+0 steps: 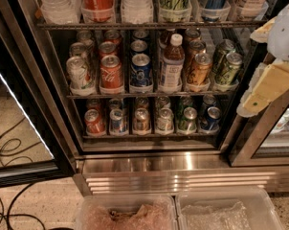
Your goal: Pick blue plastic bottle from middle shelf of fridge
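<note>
you'll find the blue plastic bottle (172, 63) upright on the middle shelf (149, 95), in the front row just behind its thin rail, a little right of the shelf's centre. it has a white cap, dark drink and a pale label facing out. the fridge (159, 169) stands open, the middle shelf spanning it. the gripper (259, 97) hangs just beyond the shelf's right end.

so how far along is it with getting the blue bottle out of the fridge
Done: the fridge stands open. In hand: the gripper hangs at the right edge, beside the middle shelf, touching nothing on it. Left: reach in, grasp the blue plastic bottle, upright among the cans, and lift it out.
</note>
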Robot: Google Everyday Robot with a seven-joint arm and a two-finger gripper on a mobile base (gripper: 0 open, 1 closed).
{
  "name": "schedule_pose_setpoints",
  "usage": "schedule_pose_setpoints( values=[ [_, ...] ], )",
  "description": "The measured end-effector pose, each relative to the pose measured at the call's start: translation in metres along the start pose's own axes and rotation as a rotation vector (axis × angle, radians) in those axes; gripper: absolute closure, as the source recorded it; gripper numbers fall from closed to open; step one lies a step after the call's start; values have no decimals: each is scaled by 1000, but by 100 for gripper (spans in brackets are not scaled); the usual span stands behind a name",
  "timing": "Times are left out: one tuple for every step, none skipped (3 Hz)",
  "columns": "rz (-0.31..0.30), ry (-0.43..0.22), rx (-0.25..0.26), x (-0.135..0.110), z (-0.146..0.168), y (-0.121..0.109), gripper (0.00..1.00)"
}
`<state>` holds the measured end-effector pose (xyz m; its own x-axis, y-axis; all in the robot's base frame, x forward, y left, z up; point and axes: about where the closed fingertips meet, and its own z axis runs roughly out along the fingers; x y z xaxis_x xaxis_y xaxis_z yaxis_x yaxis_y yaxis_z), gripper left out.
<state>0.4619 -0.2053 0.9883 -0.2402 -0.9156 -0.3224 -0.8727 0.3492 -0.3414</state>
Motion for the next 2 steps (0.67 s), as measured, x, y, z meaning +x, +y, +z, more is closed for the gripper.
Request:
schedule_pose_setpoints(
  values=[
    [39,-77,37,-2,3,-2,0],
    [148,-204,53,12,21,24,0]
  ],
)
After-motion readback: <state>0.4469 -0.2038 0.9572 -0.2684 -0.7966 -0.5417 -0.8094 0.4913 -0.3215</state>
